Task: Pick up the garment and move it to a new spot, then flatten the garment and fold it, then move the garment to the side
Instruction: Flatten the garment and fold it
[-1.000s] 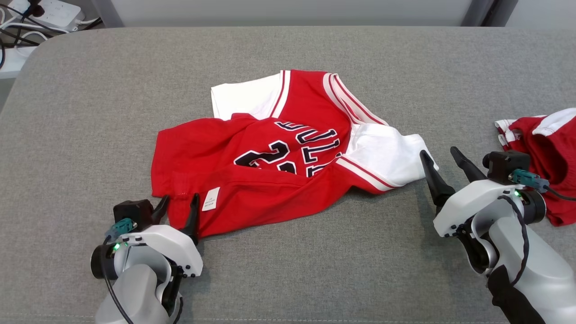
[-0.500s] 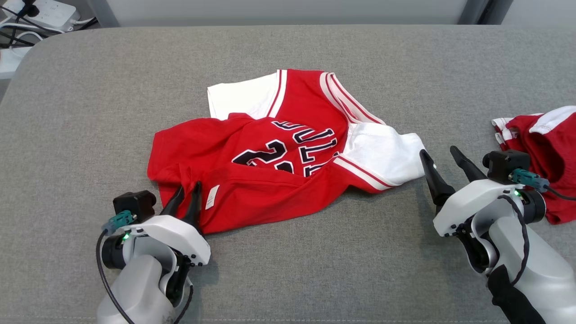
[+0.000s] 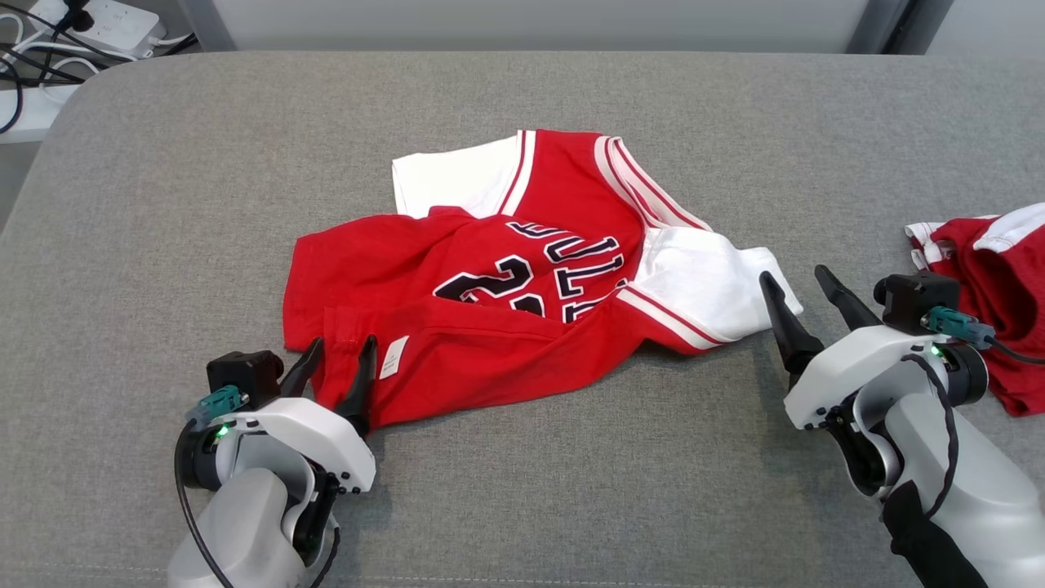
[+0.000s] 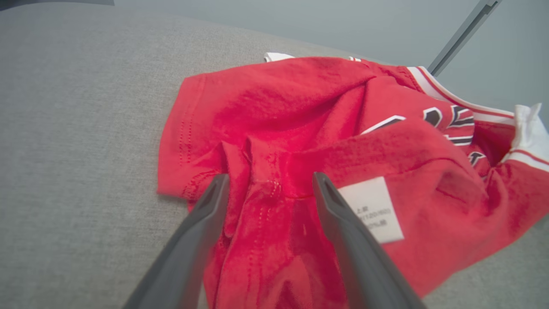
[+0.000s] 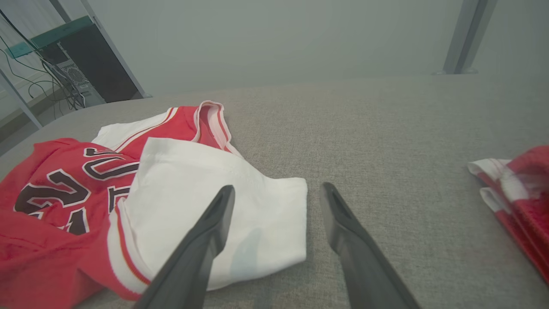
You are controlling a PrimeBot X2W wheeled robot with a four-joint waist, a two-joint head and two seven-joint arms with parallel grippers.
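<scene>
Grey table (image 3: 163, 204): red jersey (image 3: 490, 359) lies crumpled at centre, unfolded. Left gripper (image 3: 344, 343) spread astride its hem; right gripper (image 3: 792, 273) spread beside white sleeve (image 3: 702, 282). Flattening, folding apparently outstanding.

And the count: two garments, two grippers, one table (image 3: 163, 163).
Jersey (image 3: 506, 327) between left gripper (image 3: 344, 343) and right gripper (image 3: 791, 275); other garment (image 3: 1004, 278) outside the right jaws.

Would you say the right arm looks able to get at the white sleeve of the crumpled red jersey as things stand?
Probably yes: the open right pincer sits right beside the white sleeve of the crumpled red jersey, and nothing lies between them on the grey fabric surface.
</scene>
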